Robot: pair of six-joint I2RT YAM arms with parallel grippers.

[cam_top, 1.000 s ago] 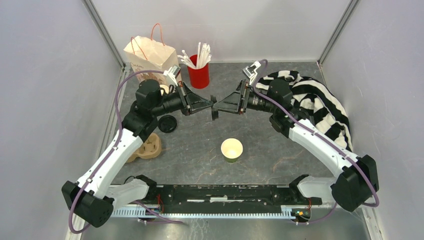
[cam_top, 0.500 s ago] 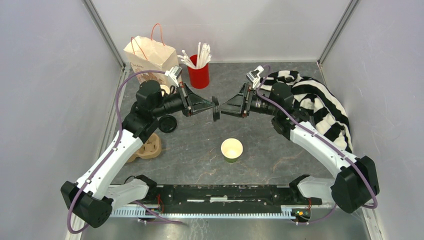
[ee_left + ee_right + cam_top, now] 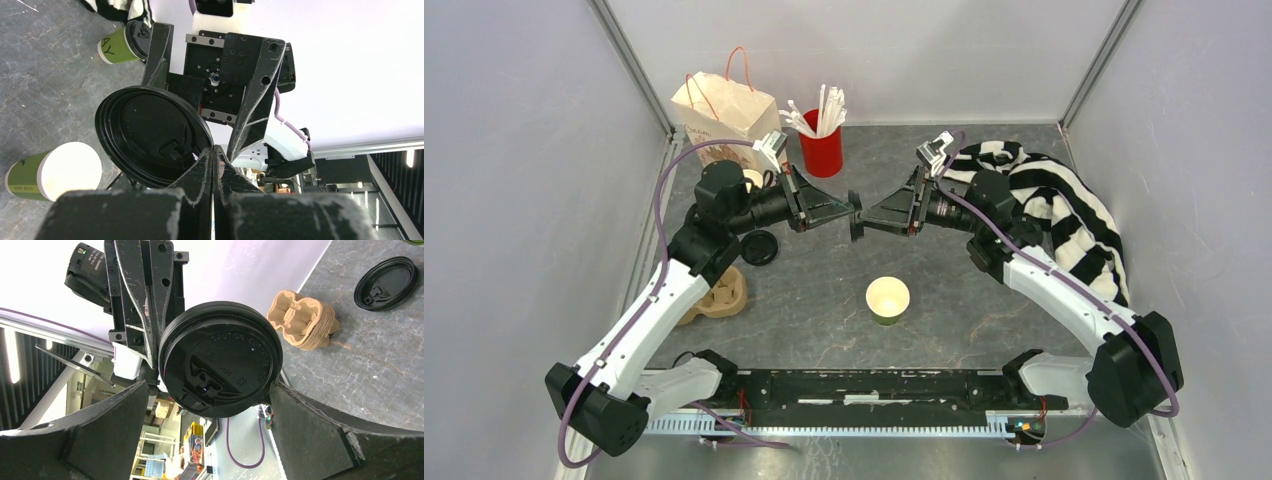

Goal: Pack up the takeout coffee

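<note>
Jaws of the left gripper (image 3: pixel 213 155) are pressing tight together on the rim of a black plastic lid (image 3: pixel 150 135), holding it on edge in the air above the middle of the counter (image 3: pixel 824 290). Facing it from the other side, the right gripper (image 3: pixel 207 387) is standing wide open, its two fingers (image 3: pixel 305 430) flanking the lid's raised top without visibly touching it. Below and a little nearer the arm bases, a lidless green cup (image 3: pixel 888 299) is sitting upright on the counter, its cream inside showing. A capped green cup (image 3: pixel 122 44) is standing by the black-and-white striped cloth (image 3: pixel 1054 205) that is lying heaped at the far right of the counter. A second black lid (image 3: pixel 759 247) is lying upside down under the left arm, just beside a brown pulp cup carrier (image 3: pixel 724 293). At the far left corner a paper bag (image 3: pixel 724 115) with red handles is standing, and next to it a red cup (image 3: pixel 821 152) is holding white sticks.
</note>
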